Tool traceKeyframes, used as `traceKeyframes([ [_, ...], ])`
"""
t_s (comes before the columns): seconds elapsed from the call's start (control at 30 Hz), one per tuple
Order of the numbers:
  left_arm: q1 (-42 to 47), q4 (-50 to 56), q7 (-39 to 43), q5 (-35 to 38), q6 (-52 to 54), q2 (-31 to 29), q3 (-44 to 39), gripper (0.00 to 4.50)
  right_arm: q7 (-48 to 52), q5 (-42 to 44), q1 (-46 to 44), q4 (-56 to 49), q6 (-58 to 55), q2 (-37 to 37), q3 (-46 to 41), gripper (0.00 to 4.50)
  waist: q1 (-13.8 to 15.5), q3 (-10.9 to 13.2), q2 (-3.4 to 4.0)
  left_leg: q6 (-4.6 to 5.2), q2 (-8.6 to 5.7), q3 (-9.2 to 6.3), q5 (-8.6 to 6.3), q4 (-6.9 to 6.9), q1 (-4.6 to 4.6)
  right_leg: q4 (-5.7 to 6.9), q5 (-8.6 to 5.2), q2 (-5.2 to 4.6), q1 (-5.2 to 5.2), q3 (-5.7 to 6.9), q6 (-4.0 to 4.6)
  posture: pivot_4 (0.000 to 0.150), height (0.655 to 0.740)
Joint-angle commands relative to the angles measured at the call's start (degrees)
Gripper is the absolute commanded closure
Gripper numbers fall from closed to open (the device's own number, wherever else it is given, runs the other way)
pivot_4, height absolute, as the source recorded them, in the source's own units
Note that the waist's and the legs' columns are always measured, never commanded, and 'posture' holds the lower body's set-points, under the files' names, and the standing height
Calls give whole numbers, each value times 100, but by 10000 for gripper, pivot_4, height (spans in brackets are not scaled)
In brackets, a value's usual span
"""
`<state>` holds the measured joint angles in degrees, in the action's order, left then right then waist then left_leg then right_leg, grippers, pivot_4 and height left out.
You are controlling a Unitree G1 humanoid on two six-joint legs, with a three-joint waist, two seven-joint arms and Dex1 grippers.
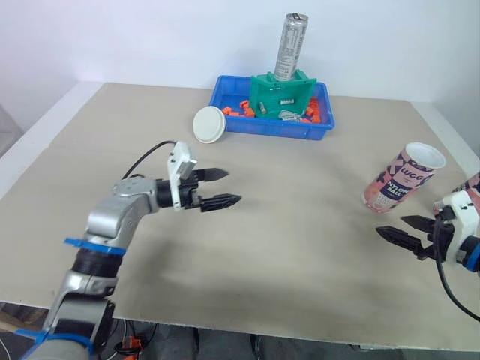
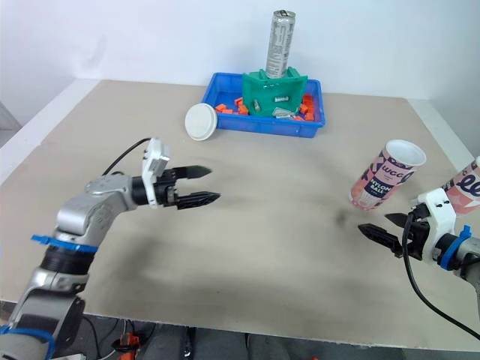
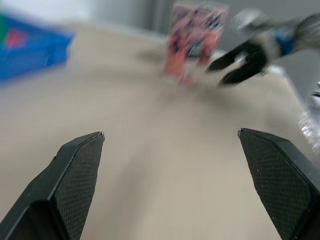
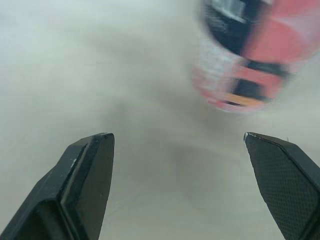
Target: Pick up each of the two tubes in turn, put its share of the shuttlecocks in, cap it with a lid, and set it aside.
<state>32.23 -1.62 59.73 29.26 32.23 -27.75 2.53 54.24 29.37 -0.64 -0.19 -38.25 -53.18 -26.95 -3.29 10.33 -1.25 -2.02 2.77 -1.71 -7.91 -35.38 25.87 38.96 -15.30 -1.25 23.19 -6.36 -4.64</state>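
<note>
The left gripper (image 1: 232,187) hangs above the table (image 1: 300,247) with its two black fingers spread and nothing between them. Across the table from its fingertips, well apart, the right gripper (image 1: 390,225) sits low over the surface, also spread wide and empty, its tips pointing back toward the left one. Near those tips, on the side away from the robot, stands the open tube (image 1: 403,178), pink, mouth up, uncapped. A second tube (image 2: 469,180) stands behind the right wrist, partly cut off. Far beyond the left gripper lies the white lid (image 1: 209,124), by the corner of a blue bin (image 1: 274,127) holding a green holder (image 1: 283,96) and silver can (image 1: 291,46).
</note>
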Motion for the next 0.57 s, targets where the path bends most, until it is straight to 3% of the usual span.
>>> traceKeyframes([
  [0.03, -248, 559, -262, 190, 197, -226, -428, 0, -146, 261, -5, -565, -96, 236, -16, 666, 24, 2, -3, 0, 0, -2, 0, -2, 0, 0, -4, -1, -2, 3, 10, 1500, 7275],
  [0.27, -1087, 1003, -533, 305, 460, -570, -765, 0, -385, 347, -66, -952, -19, 825, 366, 666, 59, 1, -5, 0, -6, 8, 4, -11, 2, -4, -8, -16, -7, 0, 22, 1500, 7275],
  [0.57, -1672, 856, -719, 234, 132, -505, -885, 0, -423, 385, 14, -1182, 107, 1118, 552, 666, 68, 1, -5, -1, -3, 8, 3, -6, 7, -5, -12, -13, 1, 1, 27, 1500, 7275],
])
